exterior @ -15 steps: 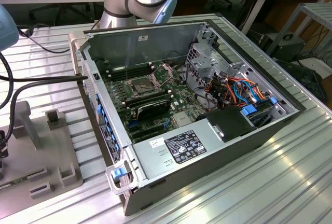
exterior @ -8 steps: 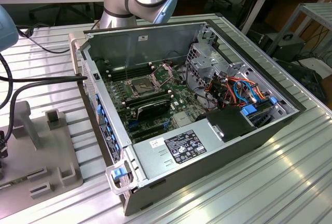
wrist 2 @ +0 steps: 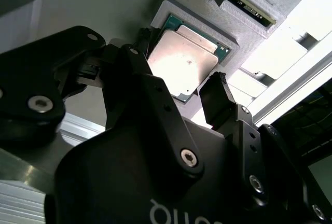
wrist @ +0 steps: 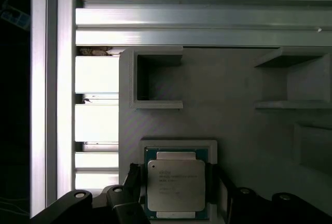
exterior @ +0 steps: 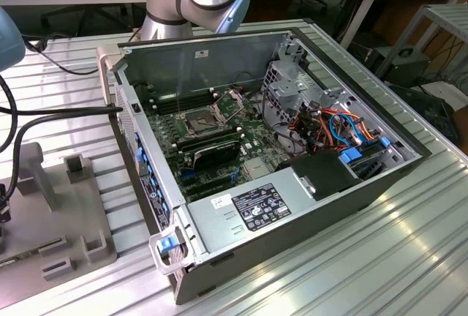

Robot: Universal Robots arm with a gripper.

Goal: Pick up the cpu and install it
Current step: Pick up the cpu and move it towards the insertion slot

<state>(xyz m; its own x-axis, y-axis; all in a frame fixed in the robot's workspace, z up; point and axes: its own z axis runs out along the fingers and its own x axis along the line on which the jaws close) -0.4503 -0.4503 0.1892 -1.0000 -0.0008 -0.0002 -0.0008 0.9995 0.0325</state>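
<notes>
So the end effector (wrist 2: 184,60) was parked low over the cpu (wrist 2: 181,68), fingers (wrist 2: 220,97) spread apart, one on each side of the chip. Couldn't really tell if either finger was touching it. The cpu sat flat, silvery lid up, in the square recess of a grey printed holder (wrist: 233,130), right between the fingers in both wrist views. Past the end effector the holder had more pockets, then came the ribbed aluminium worktop (wrist: 207,16). The exterior view had the open PC case (exterior: 292,213) on that worktop.
</notes>
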